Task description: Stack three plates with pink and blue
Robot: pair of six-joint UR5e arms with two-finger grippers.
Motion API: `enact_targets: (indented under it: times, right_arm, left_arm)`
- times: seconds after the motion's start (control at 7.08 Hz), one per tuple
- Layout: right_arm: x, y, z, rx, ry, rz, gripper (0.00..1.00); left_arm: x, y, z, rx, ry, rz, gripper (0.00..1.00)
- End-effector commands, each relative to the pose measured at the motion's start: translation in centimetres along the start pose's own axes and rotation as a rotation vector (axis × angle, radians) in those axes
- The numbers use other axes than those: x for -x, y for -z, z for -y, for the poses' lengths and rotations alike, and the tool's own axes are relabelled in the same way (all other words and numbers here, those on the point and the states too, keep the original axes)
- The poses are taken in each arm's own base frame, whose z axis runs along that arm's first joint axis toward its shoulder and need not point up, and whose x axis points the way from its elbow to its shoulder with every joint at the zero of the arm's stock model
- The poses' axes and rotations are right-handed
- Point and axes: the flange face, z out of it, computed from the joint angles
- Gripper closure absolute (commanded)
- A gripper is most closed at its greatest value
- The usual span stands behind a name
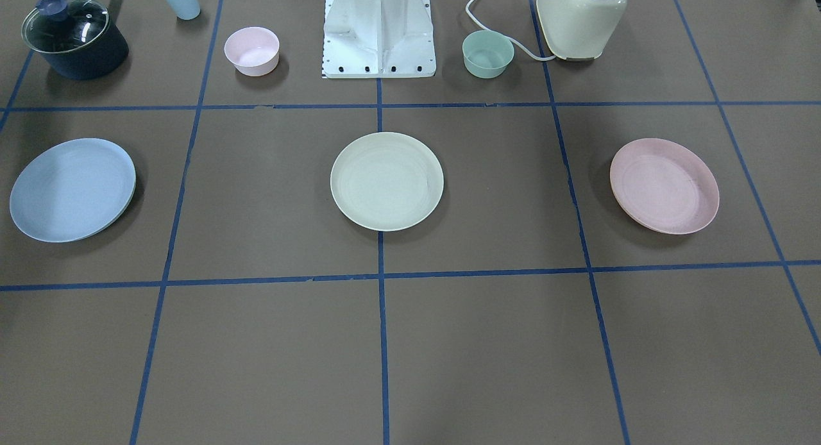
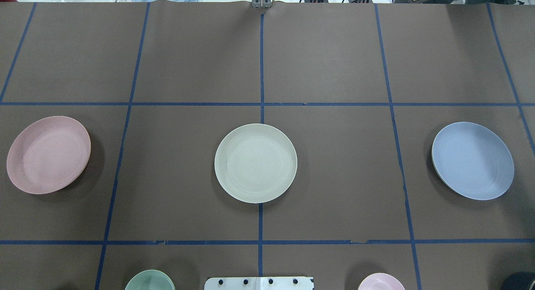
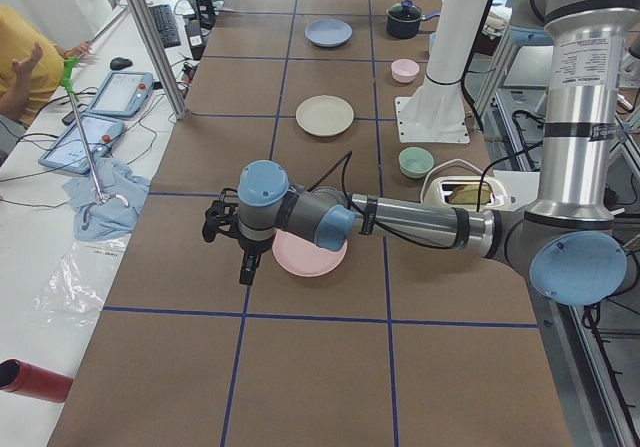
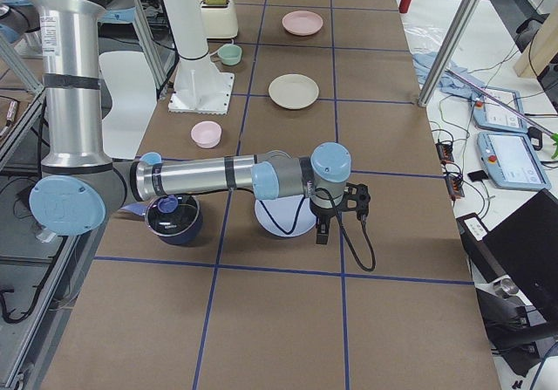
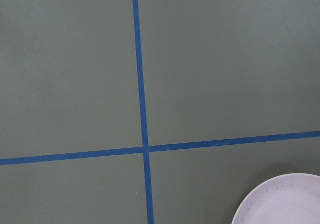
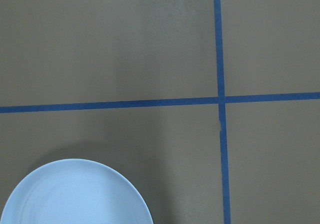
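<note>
Pink plate [image 2: 48, 155], cream plate [image 2: 255, 163], blue plate [image 2: 472, 160], three

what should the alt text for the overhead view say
Three separate plates lie in a row on a brown table with blue tape lines: pink plate left, cream plate centre, blue plate right. No arm shows.

Table [image 2: 334, 52] covered in brown paper, blue tape grid [image 2: 262, 72]. White bench [image 3: 30, 247] runs along the operator-side edge, carrying teach pendants [image 3: 122, 93] and a blue cloth [image 3: 105, 207]. Aluminium post [image 3: 152, 42] at that edge. Lighting even, shadows soft.
</note>
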Motion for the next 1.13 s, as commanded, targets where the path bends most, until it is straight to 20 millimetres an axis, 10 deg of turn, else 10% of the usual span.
enact_targets:
  times: [0.0,0.42,0.99]
  right_arm:
    - [0.3,-0.1,0.0,-0.001,0.010,0.021,0.00]
    - [1.4,-1.2,0.0,-0.027,0.076,0.038,0.00]
    - [3.4,-2.8,0.0,-0.036,0.133,0.052,0.00]
  left_arm:
    - [-4.0,-4.1,-0.5,0.048,-0.061,-0.040,0.00]
    - [-8.6,-14.5,-2.0,0.237,-0.039,-0.052,0.01]
    - [-6.3,-21.3,-4.5,0.276,-0.090,-0.069,0.12]
